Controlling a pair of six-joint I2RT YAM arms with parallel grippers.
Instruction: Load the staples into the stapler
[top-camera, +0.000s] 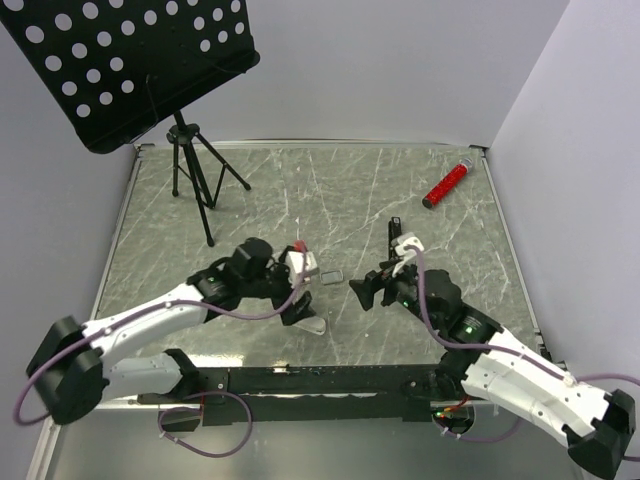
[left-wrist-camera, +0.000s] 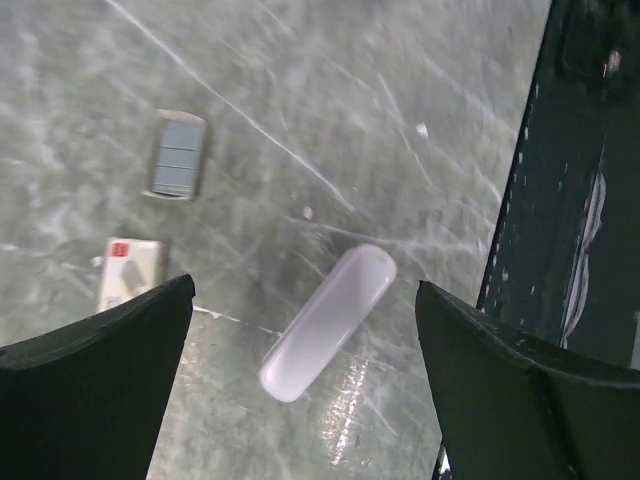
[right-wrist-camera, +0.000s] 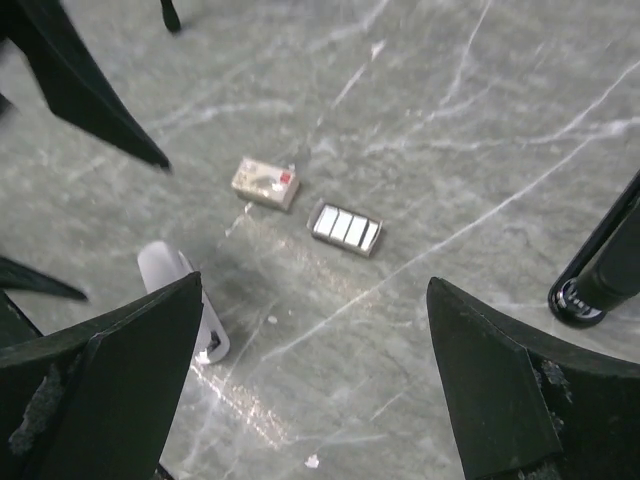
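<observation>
1. Jaws of the left gripper stood spread over the white bar, holding nothing.
2. Likewise the right gripper gaped wide, empty.
3. Between the 2 arms, the staples box lay just beside its grey tray.
4. Seemingly the stapler stood well apart, at the view's right edge.

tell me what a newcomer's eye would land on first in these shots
The big black perforated music stand looming over the far left corner of the table, and the red cylinder lying near the far right corner. Next come the left gripper and right gripper, both open, facing each other mid-table over a small cream box, a grey tray and a white bar.
</observation>
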